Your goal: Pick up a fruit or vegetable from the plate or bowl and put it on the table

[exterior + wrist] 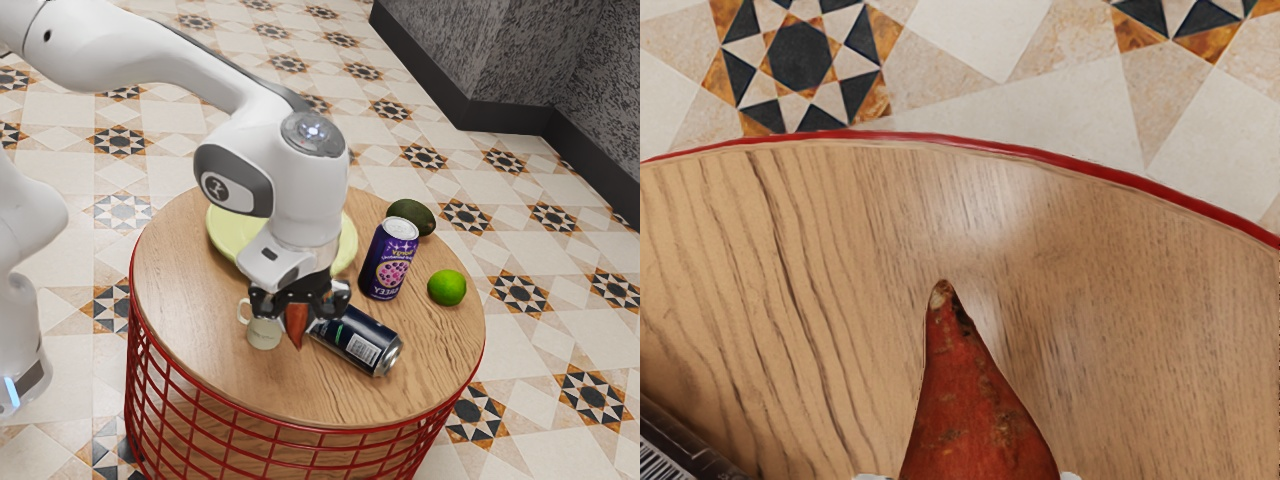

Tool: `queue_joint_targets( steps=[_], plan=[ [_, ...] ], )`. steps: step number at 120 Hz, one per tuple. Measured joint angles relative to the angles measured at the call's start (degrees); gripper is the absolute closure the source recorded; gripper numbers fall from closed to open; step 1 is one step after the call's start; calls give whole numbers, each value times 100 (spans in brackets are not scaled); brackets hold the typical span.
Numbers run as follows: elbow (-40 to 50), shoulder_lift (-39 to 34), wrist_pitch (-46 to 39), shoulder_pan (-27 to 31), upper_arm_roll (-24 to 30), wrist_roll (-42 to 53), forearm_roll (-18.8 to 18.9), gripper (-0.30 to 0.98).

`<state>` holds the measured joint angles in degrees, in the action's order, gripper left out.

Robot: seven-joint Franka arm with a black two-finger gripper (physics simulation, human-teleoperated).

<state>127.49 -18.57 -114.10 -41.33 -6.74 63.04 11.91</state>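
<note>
Your gripper (299, 308) had the sweet potato (975, 420) pinched from both sides, tip down over the table (200, 350) by the mug (264, 333) and dark can (358, 341); placing, you judged, called for lowering clear of both, then release.

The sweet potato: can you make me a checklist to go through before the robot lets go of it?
1. Sweet potato between both fingers of the gripper: ok.
2. Out from over the yellow-green dish: ok, it looks past the rim.
3. Resting on the table: cannot tell. The tip points down, but a small gap could be hidden.
4. Plenty of room from the mug: not ok, it looks close by.
5. Plenty of room from the lying can: not ok, that looks close too.
</note>
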Motion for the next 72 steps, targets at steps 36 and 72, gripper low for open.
queue_joint_targets(
  steps=[36,72],
  plan=[
    [-257,-4,-582,1013,-237,-548,112,7],
    [-1244,-5,765,2511,-416,-2806,100,1]
  ],
)
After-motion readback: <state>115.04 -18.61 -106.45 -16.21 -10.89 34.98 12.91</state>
